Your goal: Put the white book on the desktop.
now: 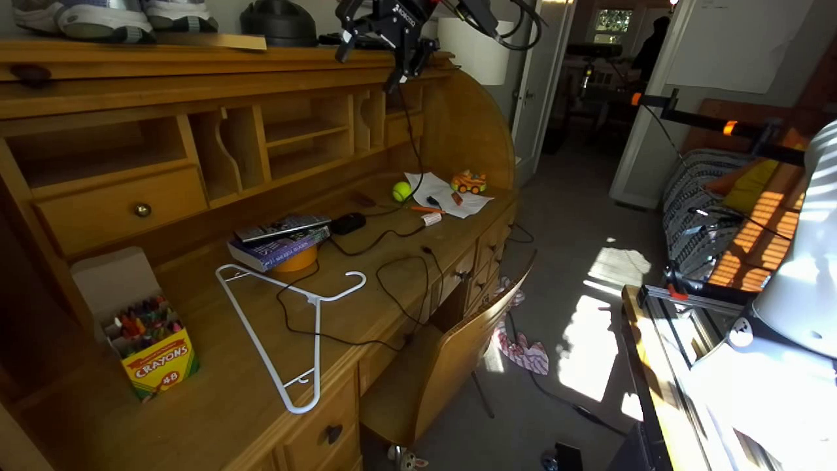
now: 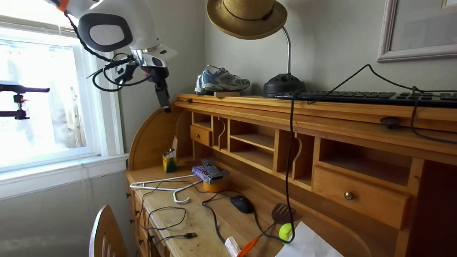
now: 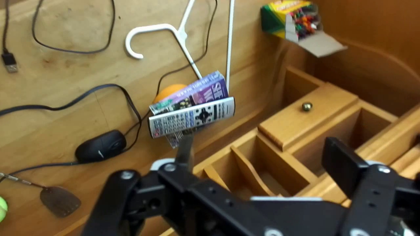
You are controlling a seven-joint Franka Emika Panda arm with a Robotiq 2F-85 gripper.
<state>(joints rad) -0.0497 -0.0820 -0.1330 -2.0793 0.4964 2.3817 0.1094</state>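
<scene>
your gripper (image 3: 259,142) spread wide, holding nothing; can't spot white book, so if you swing low guessing, perched remote (image 3: 192,116) could slide off purple book (image 3: 200,91)

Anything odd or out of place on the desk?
Yes. A book overhangs the round orange thing beneath it, with a remote lying on top: looks precarious. A spatula and a clothes hanger on the desktop also seem misplaced.
</scene>
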